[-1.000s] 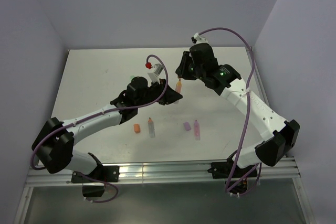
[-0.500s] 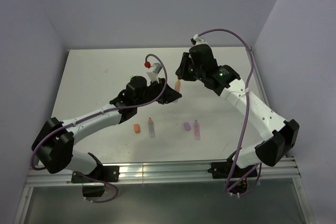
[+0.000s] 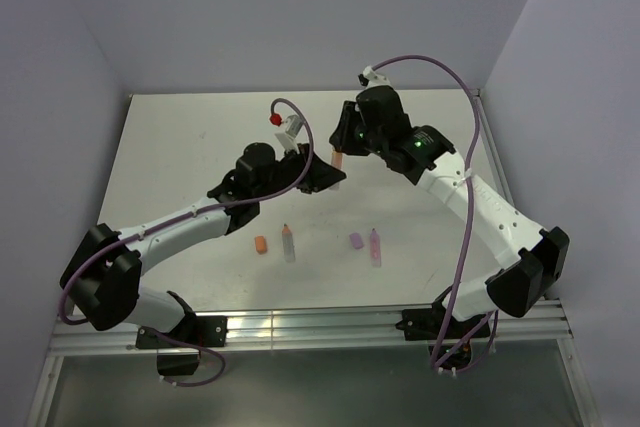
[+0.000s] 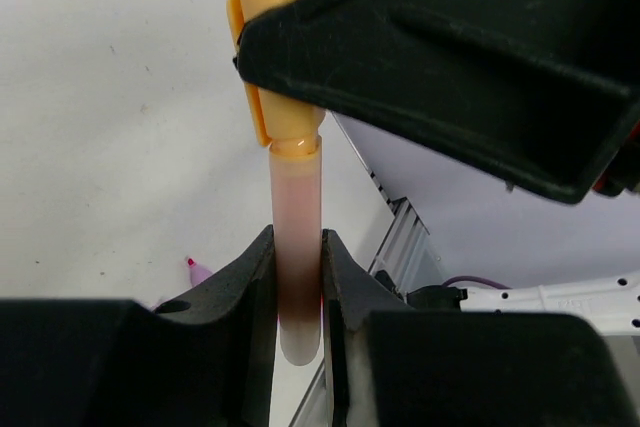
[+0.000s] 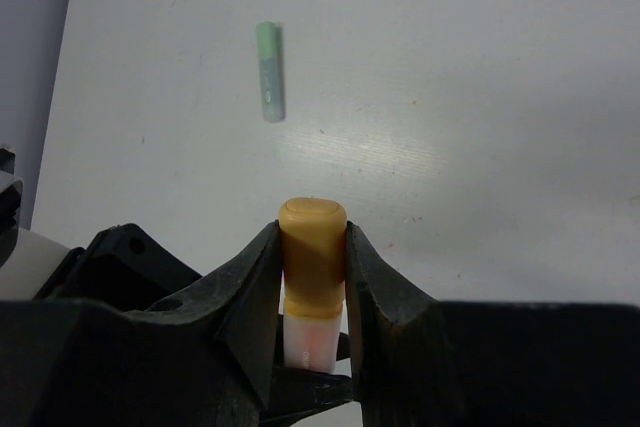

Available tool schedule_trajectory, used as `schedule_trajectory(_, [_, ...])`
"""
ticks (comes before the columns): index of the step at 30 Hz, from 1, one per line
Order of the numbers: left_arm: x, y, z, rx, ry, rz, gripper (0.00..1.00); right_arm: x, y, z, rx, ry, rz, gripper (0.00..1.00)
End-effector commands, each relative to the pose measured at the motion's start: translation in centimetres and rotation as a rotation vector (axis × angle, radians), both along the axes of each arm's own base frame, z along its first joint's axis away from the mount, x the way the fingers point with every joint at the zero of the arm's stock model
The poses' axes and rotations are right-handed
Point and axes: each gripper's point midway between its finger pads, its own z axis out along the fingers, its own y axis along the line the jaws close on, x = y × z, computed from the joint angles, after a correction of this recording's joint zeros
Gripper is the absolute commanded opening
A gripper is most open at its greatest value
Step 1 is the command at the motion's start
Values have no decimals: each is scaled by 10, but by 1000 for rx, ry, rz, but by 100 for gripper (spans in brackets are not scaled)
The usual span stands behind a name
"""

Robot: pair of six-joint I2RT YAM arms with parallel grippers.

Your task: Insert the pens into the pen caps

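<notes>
An orange pen (image 4: 296,247) stands with its pale barrel clamped between my left gripper's (image 4: 296,257) jaws. An orange cap (image 5: 312,242) sits on its upper end, clamped between my right gripper's (image 5: 313,247) jaws. In the top view the two grippers, left (image 3: 326,178) and right (image 3: 340,150), meet above the table's middle with the pen (image 3: 338,159) between them. On the table lie an orange cap (image 3: 260,244), an orange pen (image 3: 288,243), a purple cap (image 3: 356,241) and a pink pen (image 3: 376,246). A green pen (image 5: 268,72) with its cap on lies apart.
The white table (image 3: 180,147) is walled by grey panels at the back and both sides. A metal rail (image 3: 320,327) runs along the near edge. Purple cables loop over both arms.
Both grippers have shifted slightly left and toward the far side, still holding the orange pen and cap together. The loose pens and caps have not moved.
</notes>
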Motion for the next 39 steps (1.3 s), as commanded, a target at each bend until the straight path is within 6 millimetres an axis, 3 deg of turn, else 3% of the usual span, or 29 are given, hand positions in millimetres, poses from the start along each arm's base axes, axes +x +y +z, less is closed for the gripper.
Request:
schedule_trajectory(1, [5,1,34,-104,-67,25,0,-4,12,1,2,-11,28,0])
schedule_trajectory(13, [15,15,47,-129,-120,123,0,-27,12,7,-54,-51,9,0])
schedule_trajectory(19, [6,37,69,-157,-229,178,0,-55,14,4,-70,-77,52,0])
schedule_trajectory(25, [-14,59,108,-216,-361,185,0,-81,10,10,-43,-136,114,0])
schedule_trajectory(32, [-29,69,132,-258,-447,170,0,-105,18,17,-6,-172,137,0])
schedule_trajectory(39, [-28,76,143,-241,-487,202,0,-123,35,19,-45,-181,160,0])
